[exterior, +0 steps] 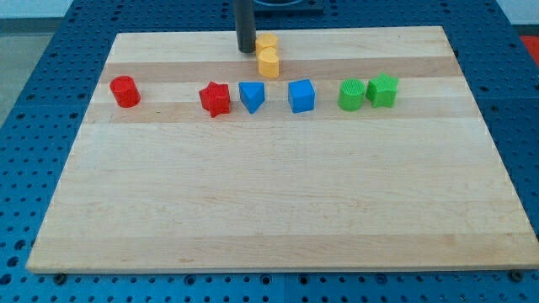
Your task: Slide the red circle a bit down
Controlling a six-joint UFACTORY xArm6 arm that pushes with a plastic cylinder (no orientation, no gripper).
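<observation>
The red circle is a short red cylinder on the wooden board at the view's left. My tip rests near the board's top edge, far to the right of and above the red circle, not touching it. It stands just left of two yellow blocks that sit one against the other. A red star lies between the red circle and my tip's column.
To the right of the red star, in a row, are a blue triangle-like block, a blue cube, a green cylinder and a green star. A blue perforated table surrounds the board.
</observation>
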